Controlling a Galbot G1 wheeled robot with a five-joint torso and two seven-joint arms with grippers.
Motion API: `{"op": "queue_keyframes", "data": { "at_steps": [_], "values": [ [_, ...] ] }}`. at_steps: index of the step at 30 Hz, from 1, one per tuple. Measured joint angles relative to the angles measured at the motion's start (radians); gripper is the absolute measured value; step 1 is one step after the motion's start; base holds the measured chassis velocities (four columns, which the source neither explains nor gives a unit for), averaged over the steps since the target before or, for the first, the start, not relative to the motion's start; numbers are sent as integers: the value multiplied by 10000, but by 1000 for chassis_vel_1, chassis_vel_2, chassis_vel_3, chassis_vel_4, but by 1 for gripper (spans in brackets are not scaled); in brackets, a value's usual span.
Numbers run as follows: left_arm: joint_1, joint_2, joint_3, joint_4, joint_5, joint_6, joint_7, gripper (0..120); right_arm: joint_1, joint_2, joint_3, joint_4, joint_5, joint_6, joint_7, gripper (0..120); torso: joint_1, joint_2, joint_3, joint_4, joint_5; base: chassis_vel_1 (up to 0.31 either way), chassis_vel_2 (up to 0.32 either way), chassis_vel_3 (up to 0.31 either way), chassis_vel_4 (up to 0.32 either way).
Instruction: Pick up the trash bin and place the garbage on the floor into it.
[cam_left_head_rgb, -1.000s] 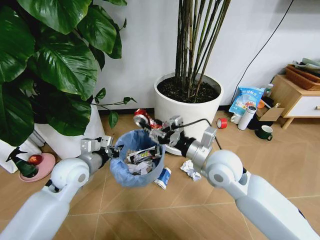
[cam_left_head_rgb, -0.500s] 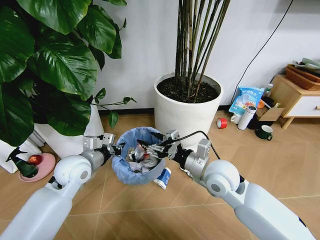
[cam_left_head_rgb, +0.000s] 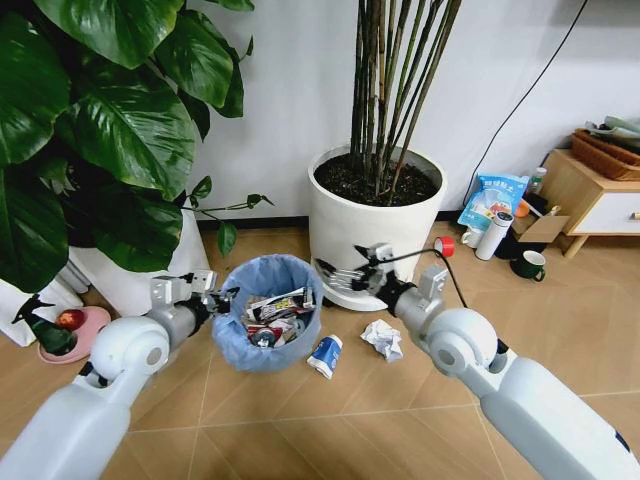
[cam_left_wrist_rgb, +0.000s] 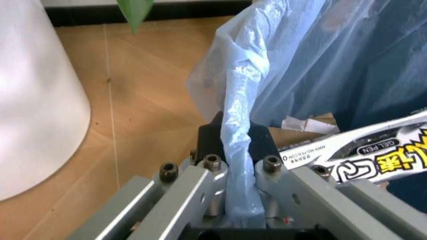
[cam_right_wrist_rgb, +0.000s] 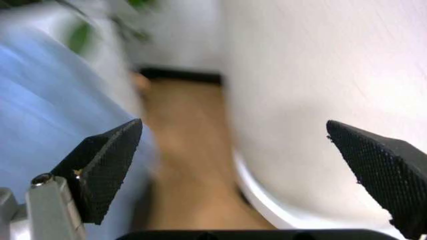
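- Trash bin (cam_left_head_rgb: 268, 312), centre of the head view, lined with a light blue bag and standing on the floor (cam_left_head_rgb: 330, 420); printed wrappers and paper lie inside it.
- Left gripper (cam_left_head_rgb: 216, 299), at the bin's left rim, clenched on the rim and its bag; in the left wrist view the blue plastic (cam_left_wrist_rgb: 241, 165) is pinched between the closed fingers, with a "GEL PEN" wrapper (cam_left_wrist_rgb: 363, 155) just beside them.
- Right gripper (cam_left_head_rgb: 335, 274), right of the bin and in front of the big white plant pot (cam_left_head_rgb: 375, 238), spread wide and holding nothing; the right wrist view shows its two dark fingertips (cam_right_wrist_rgb: 107, 162) well apart, pot wall beyond.
- Garbage on the floor: a crushed blue-white can (cam_left_head_rgb: 324, 356) touching the bin's lower right side; a crumpled white paper wad (cam_left_head_rgb: 382, 339) near it, below the right arm.
- Surroundings: a large-leaved plant (cam_left_head_rgb: 95, 130) fills the upper left; bamboo-like stems (cam_left_head_rgb: 395, 90) rise from the white pot; a red tape roll (cam_left_head_rgb: 444, 246), white tumbler (cam_left_head_rgb: 494, 236) and dark mug (cam_left_head_rgb: 528, 264) stand at right by a wooden cabinet (cam_left_head_rgb: 592, 195).
- Room: tan herringbone boards, white wall (cam_left_head_rgb: 300, 100), dark skirting.
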Motion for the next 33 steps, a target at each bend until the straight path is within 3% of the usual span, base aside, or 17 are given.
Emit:
{"op": "queue_keyframes", "data": {
  "at_steps": [9,13,16,28,33],
  "values": [
    [331,133,-546,-405,-63,0,23,0,-218,469,175,-3744,-1764,473,-616,100,0,0,0,-1,-1,0,0,0,0],
    [447,191,-641,-480,-70,0,56,0,-209,606,175,-4569,-2147,716,-849,100,0,0,0,-2,0,0,0,0,0],
    [539,236,-762,-571,-85,0,76,0,-116,942,389,-6049,-2862,1104,-1586,100,0,0,0,0,0,0,0,0,0],
    [622,605,-781,-761,-225,0,67,0,1,1441,485,-7433,-3091,1421,-2664,100,0,0,0,-3,2,0,0,0,0],
    [670,685,-761,-852,-236,0,32,0,596,2435,281,-8683,-3416,1680,-2825,100,0,-1,0,-1,-4,0,0,0,0]
  ]
}}
